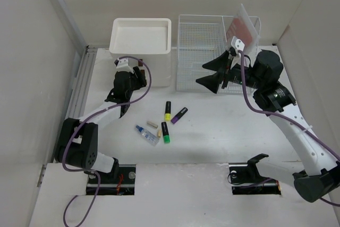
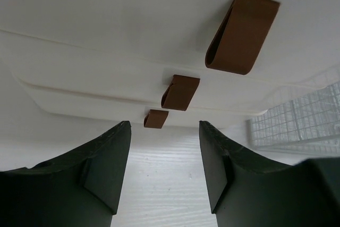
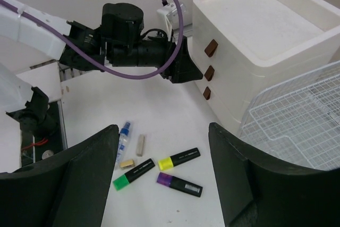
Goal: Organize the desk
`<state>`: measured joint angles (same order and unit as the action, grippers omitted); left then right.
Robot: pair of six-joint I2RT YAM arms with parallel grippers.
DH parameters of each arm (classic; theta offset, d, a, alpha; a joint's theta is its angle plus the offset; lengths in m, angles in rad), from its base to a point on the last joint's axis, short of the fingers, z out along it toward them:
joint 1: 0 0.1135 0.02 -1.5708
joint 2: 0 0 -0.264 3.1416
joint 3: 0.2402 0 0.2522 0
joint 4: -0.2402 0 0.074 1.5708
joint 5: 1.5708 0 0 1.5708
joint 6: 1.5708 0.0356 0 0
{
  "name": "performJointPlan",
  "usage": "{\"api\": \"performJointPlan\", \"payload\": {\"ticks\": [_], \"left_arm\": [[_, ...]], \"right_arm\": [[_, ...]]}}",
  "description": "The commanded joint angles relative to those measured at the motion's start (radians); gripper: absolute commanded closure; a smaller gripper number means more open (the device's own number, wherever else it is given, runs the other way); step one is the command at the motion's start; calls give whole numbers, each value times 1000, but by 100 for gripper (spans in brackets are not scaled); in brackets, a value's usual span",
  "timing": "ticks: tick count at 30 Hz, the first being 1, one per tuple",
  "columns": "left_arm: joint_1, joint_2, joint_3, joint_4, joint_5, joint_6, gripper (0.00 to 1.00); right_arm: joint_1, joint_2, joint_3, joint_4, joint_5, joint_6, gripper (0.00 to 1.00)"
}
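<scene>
Top view: the matte white desk [image 1: 223, 136] lies under everything, with highlighters [image 1: 168, 111] loose mid-table. The left gripper [image 1: 139, 75] faces the cream drawer box [image 1: 141, 35].

Left wrist: jaws parted, empty, short of the smooth brown loop pulls [image 2: 180, 92] (opening a drawer looks next, which needs a square pinch).

Right wrist: the right gripper [image 3: 163, 131] gapes wide, empty, near the wire-mesh rack [image 3: 297, 126].

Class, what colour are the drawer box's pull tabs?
Brown pull tabs, clearest in left wrist view.

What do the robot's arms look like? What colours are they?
The left arm and right arm are white tubes with chunky black joints. A purple cable loops along each. The left gripper and right gripper each have two wide black wedge-shaped fingers.
</scene>
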<state>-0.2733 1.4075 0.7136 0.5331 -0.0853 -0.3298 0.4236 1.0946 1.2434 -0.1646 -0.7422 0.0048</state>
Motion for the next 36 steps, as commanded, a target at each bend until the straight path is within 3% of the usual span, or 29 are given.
{"api": "performJointPlan", "payload": {"ticks": [1,36], "left_arm": [[-1,18,40,71,18,17,49],[-1,131,89,157,-2,54,52]], "right_arm": [[-3,1,-2,43,-23,0,27],[-3,19,-2,43,-42,-19,27]]}}
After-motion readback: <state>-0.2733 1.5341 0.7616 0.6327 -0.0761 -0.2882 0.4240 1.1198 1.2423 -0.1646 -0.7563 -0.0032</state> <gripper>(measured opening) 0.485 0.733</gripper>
